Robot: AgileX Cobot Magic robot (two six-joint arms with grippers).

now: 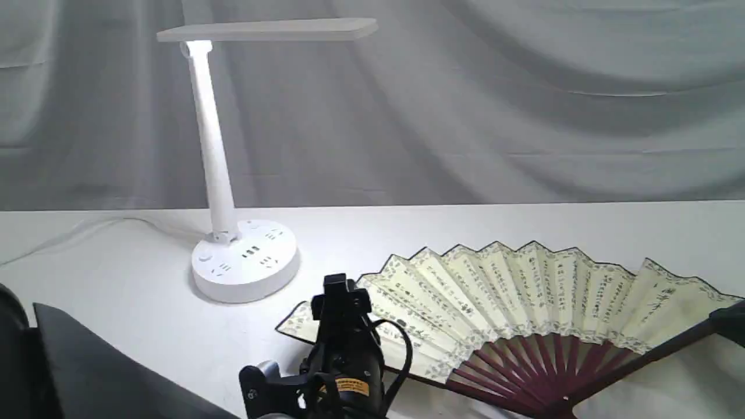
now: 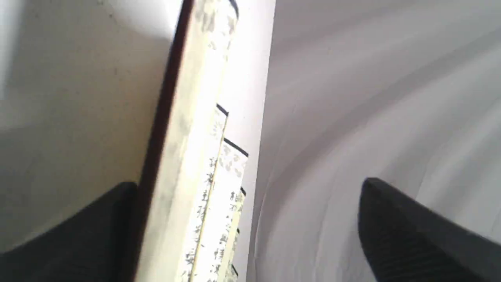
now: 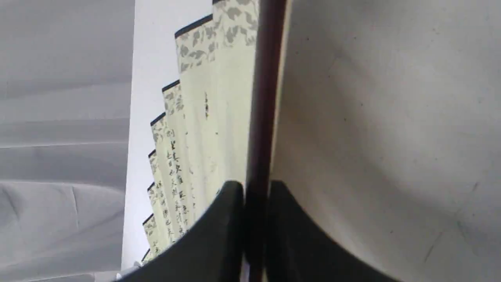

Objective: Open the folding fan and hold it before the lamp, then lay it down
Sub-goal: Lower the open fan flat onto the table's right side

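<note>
The folding fan (image 1: 524,291) is spread wide open, low on the white table (image 1: 116,279), to the right of the lamp (image 1: 244,256). Its cream leaf with black calligraphy faces up, and the maroon ribs meet near the front edge. My left gripper (image 1: 340,286) is at the fan's left end and open. In the left wrist view the fan's left guard (image 2: 156,156) runs right beside one finger (image 2: 98,231), while the other finger (image 2: 411,235) stands far off. My right gripper (image 3: 256,190) is shut on the fan's right guard (image 3: 266,98), at the right edge of the exterior view (image 1: 727,323).
The lamp's flat head (image 1: 268,29) is lit and hangs over the table's left half. Its white cord (image 1: 70,235) trails off to the left. A grey cloth backdrop (image 1: 524,105) closes the far side. A dark shape (image 1: 87,366) fills the front left corner.
</note>
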